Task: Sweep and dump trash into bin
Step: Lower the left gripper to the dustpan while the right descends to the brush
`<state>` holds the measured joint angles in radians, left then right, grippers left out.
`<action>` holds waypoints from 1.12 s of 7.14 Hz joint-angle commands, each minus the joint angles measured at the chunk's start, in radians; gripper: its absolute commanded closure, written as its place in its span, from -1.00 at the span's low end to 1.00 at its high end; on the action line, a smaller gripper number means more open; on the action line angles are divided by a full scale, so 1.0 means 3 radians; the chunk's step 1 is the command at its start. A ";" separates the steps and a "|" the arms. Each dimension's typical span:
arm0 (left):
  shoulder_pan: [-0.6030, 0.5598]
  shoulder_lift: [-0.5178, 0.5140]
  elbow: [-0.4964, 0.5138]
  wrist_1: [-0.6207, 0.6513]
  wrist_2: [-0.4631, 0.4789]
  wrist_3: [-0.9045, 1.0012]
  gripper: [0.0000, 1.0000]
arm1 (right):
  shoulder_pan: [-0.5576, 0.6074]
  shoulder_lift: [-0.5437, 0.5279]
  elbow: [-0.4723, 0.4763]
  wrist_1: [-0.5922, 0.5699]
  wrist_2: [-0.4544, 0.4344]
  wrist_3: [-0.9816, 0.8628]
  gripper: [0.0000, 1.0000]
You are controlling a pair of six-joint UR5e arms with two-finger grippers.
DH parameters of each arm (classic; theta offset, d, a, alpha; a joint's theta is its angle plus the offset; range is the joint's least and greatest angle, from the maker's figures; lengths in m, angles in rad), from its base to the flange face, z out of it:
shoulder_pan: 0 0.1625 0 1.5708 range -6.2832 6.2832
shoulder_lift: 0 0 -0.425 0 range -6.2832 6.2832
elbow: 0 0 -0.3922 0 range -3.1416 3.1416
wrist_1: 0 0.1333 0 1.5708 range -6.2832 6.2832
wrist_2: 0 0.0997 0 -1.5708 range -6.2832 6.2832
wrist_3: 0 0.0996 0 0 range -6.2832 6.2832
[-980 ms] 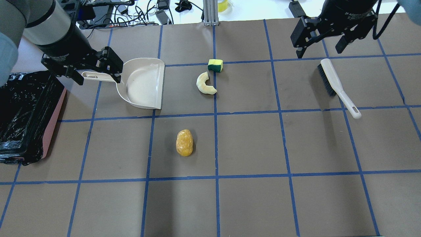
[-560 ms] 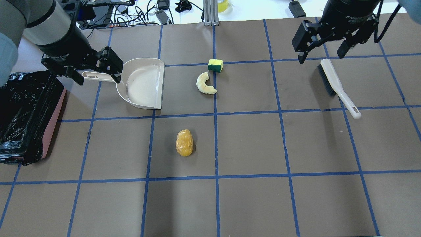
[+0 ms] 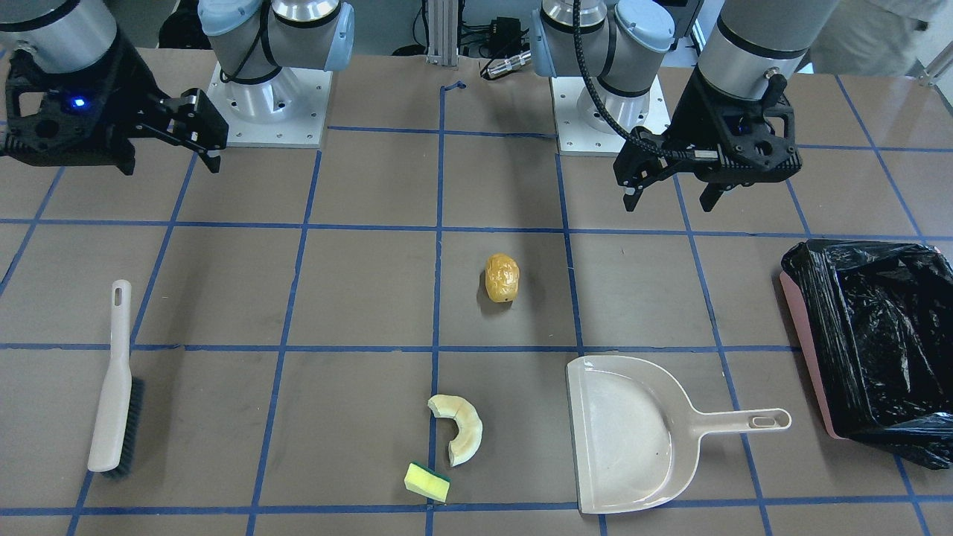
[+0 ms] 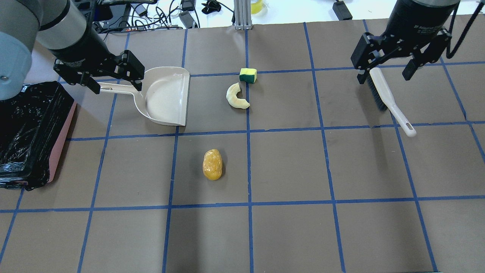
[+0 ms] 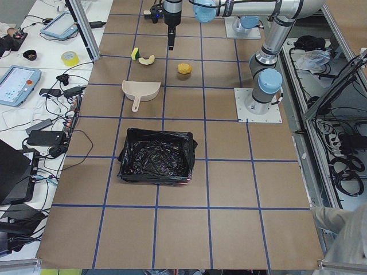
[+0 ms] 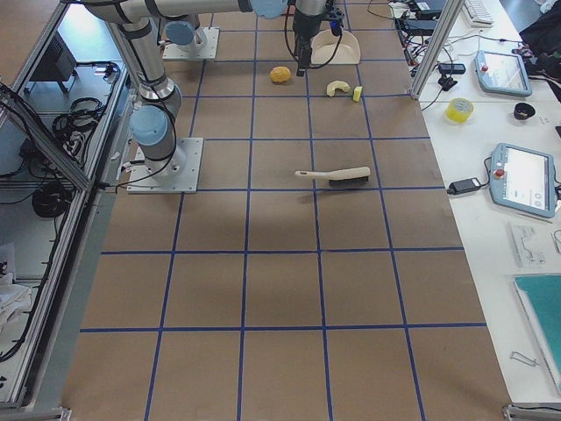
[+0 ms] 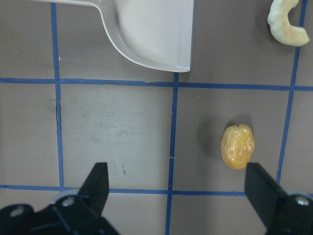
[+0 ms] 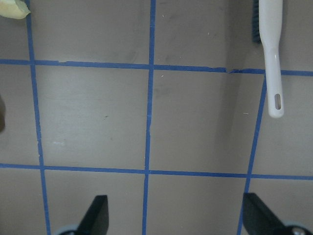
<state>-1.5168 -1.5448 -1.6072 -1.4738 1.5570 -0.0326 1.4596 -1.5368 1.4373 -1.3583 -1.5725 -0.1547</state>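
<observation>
The trash lies loose on the table: a golden-brown lump point(image 4: 212, 164) in the middle, a pale crescent slice point(image 4: 237, 96) and a yellow-and-green sponge point(image 4: 248, 75) farther back. The pink bin point(image 4: 60, 142) with its black bag stands at the left edge. My left gripper point(image 4: 116, 86) is open and empty, high above the table, short of the beige dustpan point(image 4: 166, 94). My right gripper point(image 4: 384, 77) is open and empty, high above the table, short of the beige brush point(image 4: 386, 98). The left wrist view shows the lump point(image 7: 237, 147) and the dustpan's mouth point(image 7: 156, 34).
The table is brown paper with a blue tape grid. Cables and a metal post point(image 4: 242, 13) lie along the far edge. The brush's handle point(image 8: 272, 73) points toward the robot. The bin point(image 3: 808, 350) sits right of the dustpan point(image 3: 633, 432) in the front-facing view.
My right gripper has moved right and toward the robot, still high and short of the brush. My left gripper has barely moved. The objects have not moved.
</observation>
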 commanded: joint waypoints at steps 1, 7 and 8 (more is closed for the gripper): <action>0.0044 0.0000 -0.0017 0.0091 0.0015 -0.1264 -1.00 | -0.0451 0.0014 0.0233 -0.0028 -0.0005 -0.0515 -1.00; 0.0239 -0.0316 -0.0027 0.0436 0.0270 -0.3766 -1.00 | -0.0734 0.0489 0.1038 -0.1546 -0.0383 -0.1590 -1.00; 0.0244 -0.0494 -0.0012 0.0773 0.0468 -0.3970 -0.99 | -0.0734 0.0627 0.1134 -0.1608 -0.0388 -0.1697 -1.00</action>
<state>-1.4488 -1.6373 -1.6164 -1.3428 1.6390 -1.1483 1.2403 -1.3976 1.7464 -1.8091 -1.6843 -0.6250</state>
